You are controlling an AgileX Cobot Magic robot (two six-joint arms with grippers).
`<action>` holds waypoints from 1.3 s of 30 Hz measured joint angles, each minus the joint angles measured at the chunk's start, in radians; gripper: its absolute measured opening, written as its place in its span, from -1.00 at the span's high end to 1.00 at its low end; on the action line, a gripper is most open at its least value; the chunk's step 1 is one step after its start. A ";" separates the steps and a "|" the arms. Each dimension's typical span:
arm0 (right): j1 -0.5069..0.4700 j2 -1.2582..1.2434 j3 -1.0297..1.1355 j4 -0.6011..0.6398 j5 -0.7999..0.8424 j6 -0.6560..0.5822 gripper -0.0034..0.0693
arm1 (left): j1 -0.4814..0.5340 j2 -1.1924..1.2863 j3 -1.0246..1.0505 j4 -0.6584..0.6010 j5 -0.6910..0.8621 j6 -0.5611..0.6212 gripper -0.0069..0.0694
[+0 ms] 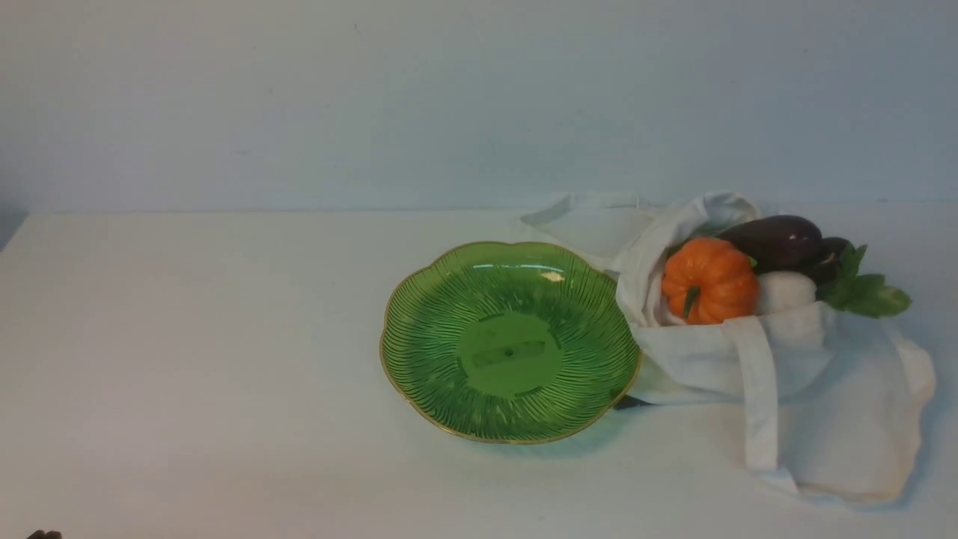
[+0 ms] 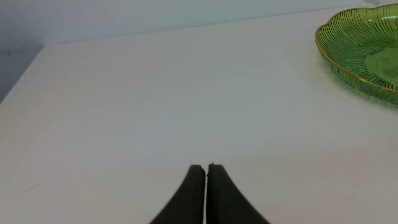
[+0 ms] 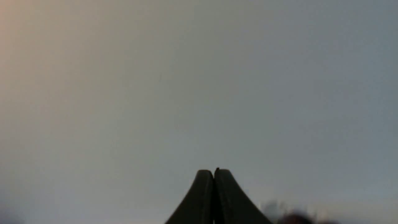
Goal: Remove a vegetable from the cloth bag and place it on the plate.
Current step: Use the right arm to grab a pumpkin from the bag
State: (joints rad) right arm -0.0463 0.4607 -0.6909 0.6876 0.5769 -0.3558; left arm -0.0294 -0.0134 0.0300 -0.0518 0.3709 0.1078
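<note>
Fingers, left (image 2: 217, 189) and right (image 3: 228, 193): pressed together | pumpkin (image 1: 709, 281): in cloth bag (image 1: 696, 367) mouth, toward bench's (image 1: 209, 337) far right corner

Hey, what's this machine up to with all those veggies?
Nothing is being handled right now. The left fingers and right fingers are both closed with nothing between them. A ribbed orange pumpkin sits in the mouth of a white cloth bag, with dark purple eggplants beside it. The scalloped green glass plate next to the bag is empty, so the job of moving a vegetable onto it isn't done.
</note>
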 joint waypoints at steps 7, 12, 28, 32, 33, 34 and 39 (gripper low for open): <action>0.000 0.461 -0.083 -0.053 0.428 -0.024 0.94 | 0.000 0.000 0.000 0.000 0.000 0.000 0.83; 0.014 0.665 -0.091 0.035 0.324 -0.146 0.81 | 0.000 0.000 0.000 0.000 0.000 0.000 0.83; 0.239 1.154 -0.494 -0.231 0.099 -0.110 -0.63 | 0.000 0.000 0.000 0.000 0.000 0.000 0.83; 0.239 1.250 -0.563 -0.296 0.093 -0.069 -0.81 | 0.000 0.000 0.000 0.000 0.000 0.000 0.83; 0.239 1.284 -0.578 -0.302 0.091 -0.065 -0.83 | 0.000 0.000 0.000 0.000 0.000 0.000 0.83; 0.239 1.302 -0.586 -0.305 0.087 -0.065 -0.83 | 0.000 0.000 0.000 0.000 0.000 0.000 0.83; 0.239 1.372 -0.600 -0.314 0.064 -0.063 -0.83 | 0.000 0.000 0.000 0.000 0.000 0.000 0.83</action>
State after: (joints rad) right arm 0.1930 1.8327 -1.2906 0.3738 0.6406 -0.4191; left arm -0.0294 -0.0134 0.0300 -0.0518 0.3709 0.1078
